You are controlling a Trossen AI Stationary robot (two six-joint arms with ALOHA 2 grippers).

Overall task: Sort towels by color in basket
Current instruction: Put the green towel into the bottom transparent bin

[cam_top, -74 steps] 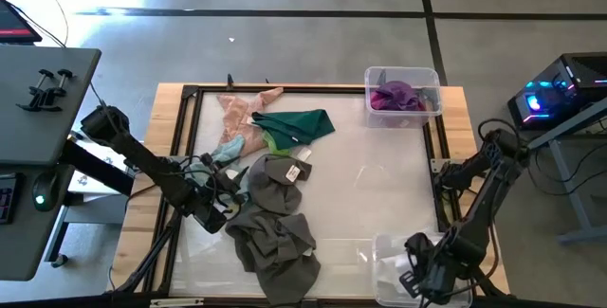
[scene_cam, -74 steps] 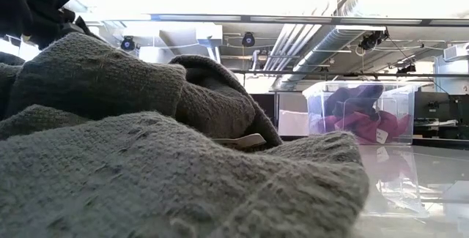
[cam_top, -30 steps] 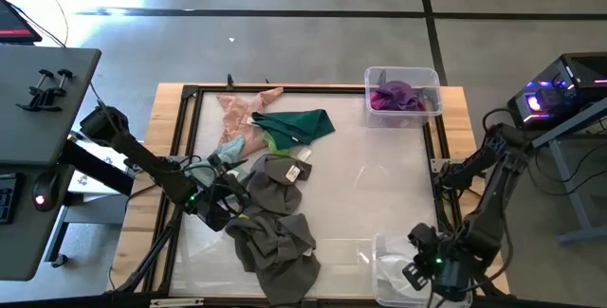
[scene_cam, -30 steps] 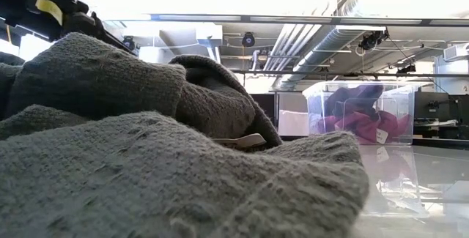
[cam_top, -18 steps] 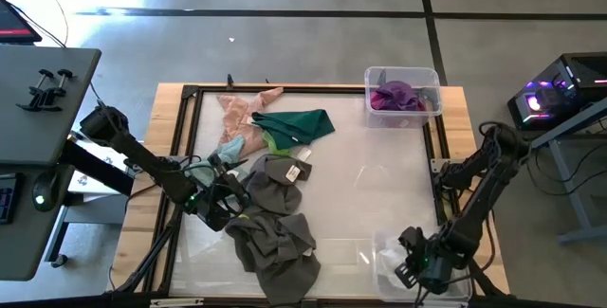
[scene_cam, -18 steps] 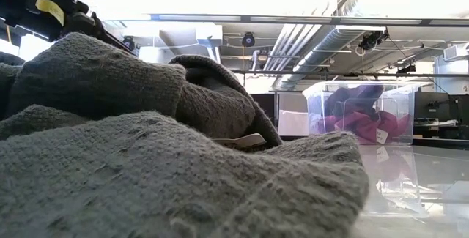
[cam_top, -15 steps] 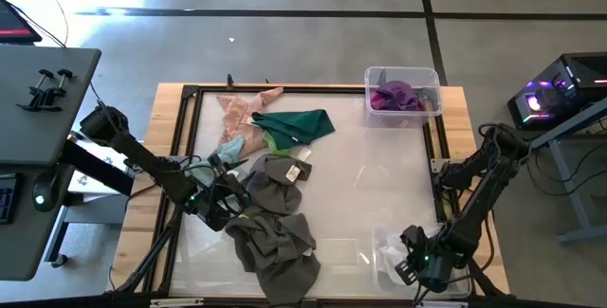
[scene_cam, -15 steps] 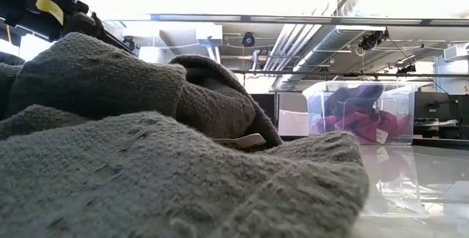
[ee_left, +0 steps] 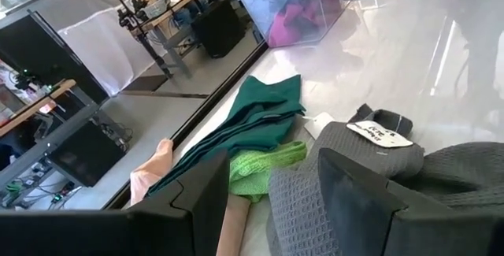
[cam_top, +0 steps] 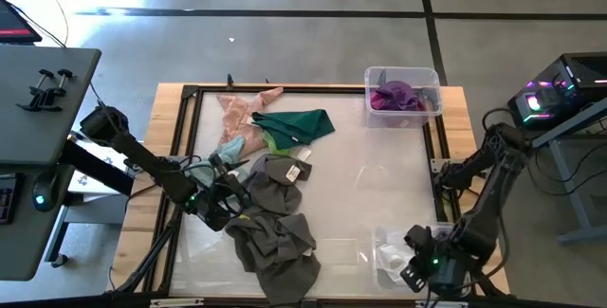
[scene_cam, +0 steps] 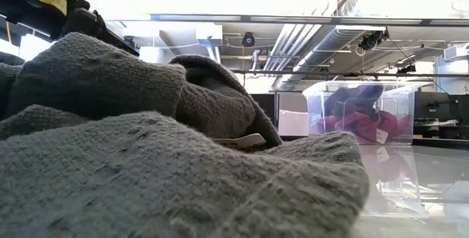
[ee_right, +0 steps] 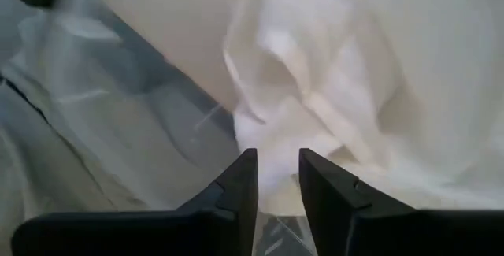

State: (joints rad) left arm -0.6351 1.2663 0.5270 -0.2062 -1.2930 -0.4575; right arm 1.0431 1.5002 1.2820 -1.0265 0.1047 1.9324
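Sorting scene, with the grey pile (cam_top: 275, 227) as landmark. The left gripper (cam_top: 220, 204) sits at the pile's left edge, fingers spread, and nothing lies between them; in the left wrist view the grey cloth (ee_left: 370, 169) lies directly ahead of the fingertips, with the lime towel (ee_left: 264, 165) just beyond it and the dark green towel (ee_left: 256, 118) farther on, its long axis running away toward the magenta bin (ee_left: 303, 8). The peach towel (cam_top: 242, 118) lies on the far side of the pile, beside the green ones. The right gripper (cam_top: 410, 272) is well apart from the pile, over the clear bin (cam_top: 381, 242) at the table's near right corner, fingers only slightly parted above the white towel (ee_right: 331, 75), which rests in that bin and is not pinched. Judged from this layout, the left arm is much the nearer to every unsorted towel, and the grey cloth directly before it is the closest candidate.
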